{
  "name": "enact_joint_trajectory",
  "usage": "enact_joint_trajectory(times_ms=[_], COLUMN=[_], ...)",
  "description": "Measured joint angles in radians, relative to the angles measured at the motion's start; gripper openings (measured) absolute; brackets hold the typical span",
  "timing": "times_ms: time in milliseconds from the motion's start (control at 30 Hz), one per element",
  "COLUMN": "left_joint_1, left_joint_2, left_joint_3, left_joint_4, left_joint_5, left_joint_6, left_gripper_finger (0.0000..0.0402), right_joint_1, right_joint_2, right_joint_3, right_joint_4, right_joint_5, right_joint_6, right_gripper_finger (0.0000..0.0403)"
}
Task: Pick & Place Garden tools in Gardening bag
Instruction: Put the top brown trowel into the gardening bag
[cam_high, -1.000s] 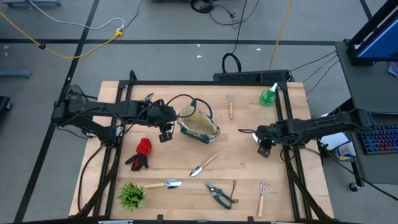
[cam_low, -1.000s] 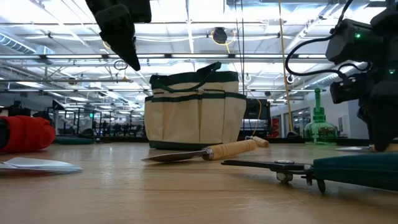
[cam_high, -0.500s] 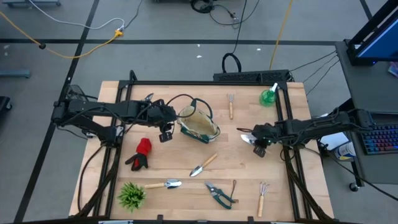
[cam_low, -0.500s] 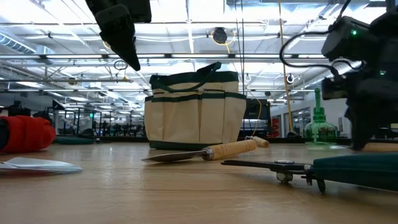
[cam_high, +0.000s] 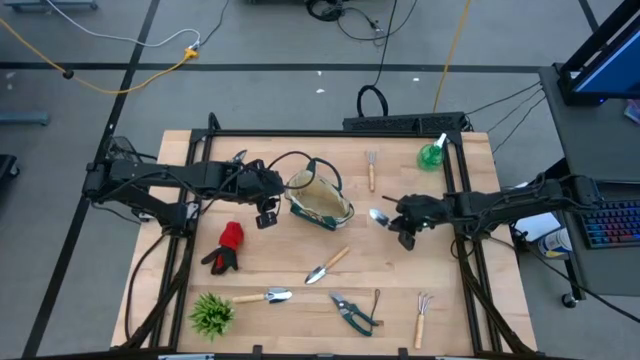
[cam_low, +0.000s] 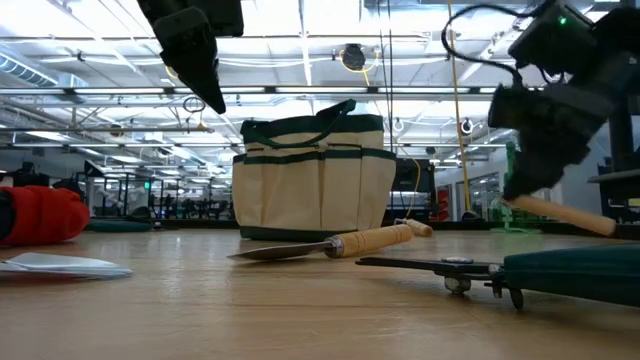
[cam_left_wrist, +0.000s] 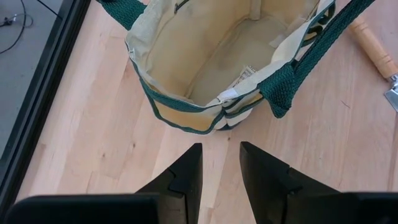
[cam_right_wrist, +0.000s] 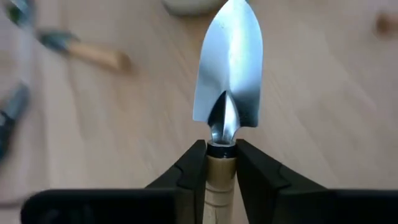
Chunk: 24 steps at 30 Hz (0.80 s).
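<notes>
Pale wooden worktop lies below. Right gripper has its fingers clamped on a trowel, blade forward, just beside the gardening bag. Carry it higher, tip it blade-down over the opening, clear of the handles. Left gripper, fingers narrowly apart, hovers beside the bag.

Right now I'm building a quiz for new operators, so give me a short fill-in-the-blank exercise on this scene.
1. The right gripper is shut on a ____.
2. The left gripper hovers with its fingers ____ beside the gardening bag.
3. The red-and-black glove lies on the ____.
4. The spray bottle is coloured ____.

Missing words: trowel; open; table; green
</notes>
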Motion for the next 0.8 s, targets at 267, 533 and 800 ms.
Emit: enact_joint_trajectory(times_ms=[267, 533, 800], left_joint_1=[0.0, 0.0, 0.0], left_joint_2=[0.0, 0.0, 0.0], left_joint_3=[0.0, 0.0, 0.0], left_joint_4=[0.005, 0.007, 0.057], left_joint_5=[0.0, 0.0, 0.0], left_joint_6=[0.0, 0.0, 0.042], left_gripper_finger=[0.0113, 0.0113, 0.0113], right_joint_1=[0.0, -0.001, -0.001], right_joint_2=[-0.024, -0.031, -0.031], right_joint_3=[0.003, 0.003, 0.004], right_joint_4=[0.298, 0.522, 0.766], right_joint_5=[0.001, -0.045, -0.043], right_joint_6=[-0.127, -0.199, -0.313], right_gripper_finger=[0.0062, 0.0067, 0.0066])
